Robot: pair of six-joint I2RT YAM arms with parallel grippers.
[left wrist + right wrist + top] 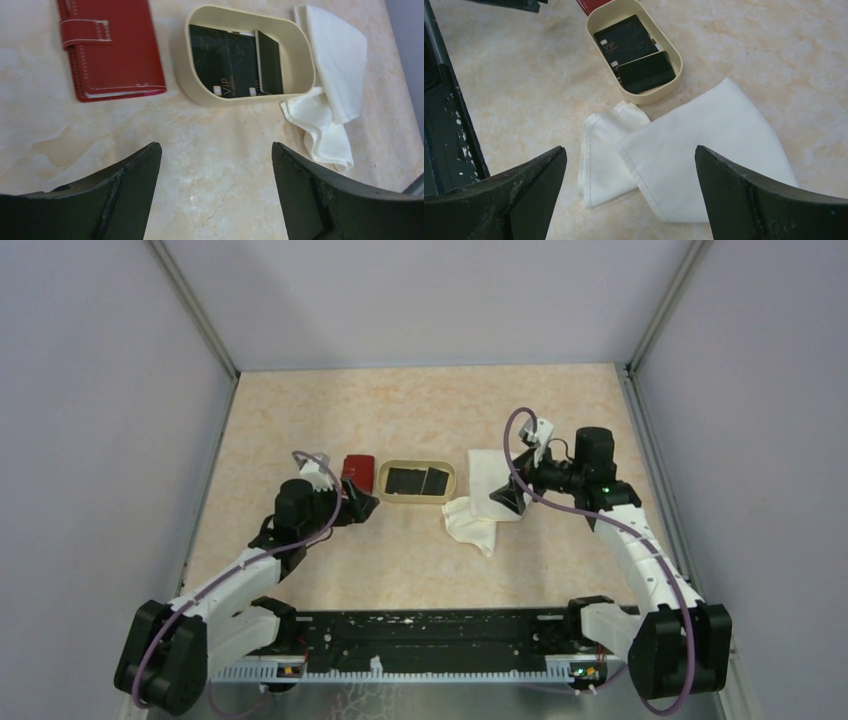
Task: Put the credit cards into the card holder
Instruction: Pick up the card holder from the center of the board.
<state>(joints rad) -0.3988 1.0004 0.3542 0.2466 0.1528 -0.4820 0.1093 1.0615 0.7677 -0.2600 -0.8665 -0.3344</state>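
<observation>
Black credit cards (420,481) lie inside a tan oval tray (418,465) at the table's middle; one lies tilted on the others. They also show in the left wrist view (225,60) and in the right wrist view (631,40). The red card holder (359,472) lies closed, left of the tray, strap fastened in the left wrist view (112,47). My left gripper (358,506) is open and empty, just in front of the holder. My right gripper (507,502) is open and empty above the white cloth (485,495).
The folded white cloth (684,150) lies right of the tray, touching its corner, and also shows in the left wrist view (330,75). A black rail (430,632) runs along the near edge between the arm bases. Grey walls enclose the table on three sides.
</observation>
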